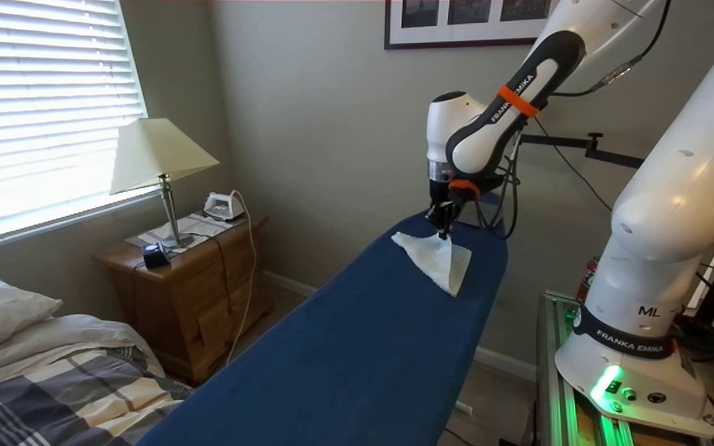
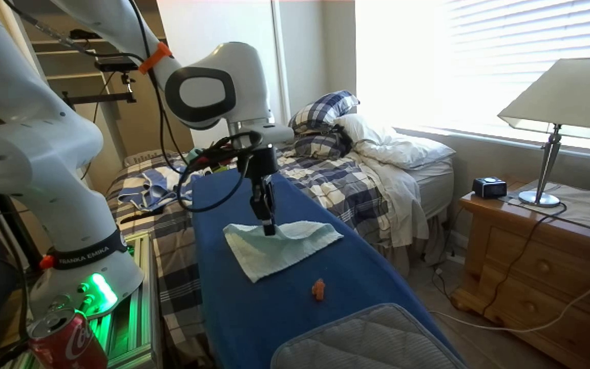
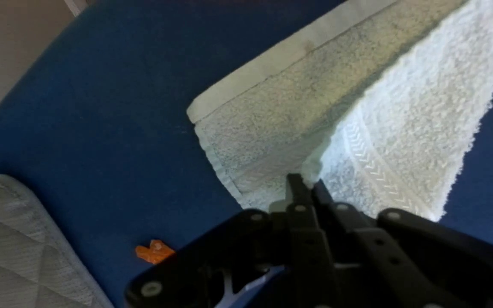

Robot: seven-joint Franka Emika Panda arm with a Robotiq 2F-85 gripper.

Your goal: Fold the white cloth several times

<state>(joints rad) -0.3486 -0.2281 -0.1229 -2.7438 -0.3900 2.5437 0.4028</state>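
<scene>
Cloth (image 2: 277, 248), white and partly doubled over, lies on the blue ironing board (image 1: 344, 371), near its rounded end. One corner reaches just beside the long edge that faces the nightstand (image 1: 189, 303); along the long edge that faces the arm's base (image 1: 633, 371), a strip of blue cover runs between cloth and rim.

The gripper (image 3: 309, 182) points down at the cloth, its fingertips close together with a bit of cloth pinched between them. In the wrist view a hemmed edge and its corner lie flat on the blue, while a brighter flap with a woven chevron band slopes up to the fingertips and shades the layer below.

As for room to move, an exterior view shows the longest run of blue reaching from the cloth's lowest corner down the board to the bottom border of that view. In an exterior view a small orange object (image 2: 318, 290), too unclear to name, lies on the board between the cloth and a grey quilted pad (image 2: 366, 341), touching neither. The pad overlaps the board, its side running near the nightstand-facing edge.

Past that edge, floor (image 2: 484, 348) shows before the nightstand, where a lamp (image 1: 162, 152) and an iron (image 1: 223, 207) stand, well apart from the cloth. Beyond this edge also lies part of a bed (image 1: 72, 384) with a plaid cover. Past the opposite edge, the base sits on a metal frame (image 2: 139, 302), with a red can (image 2: 67, 341) near it.
</scene>
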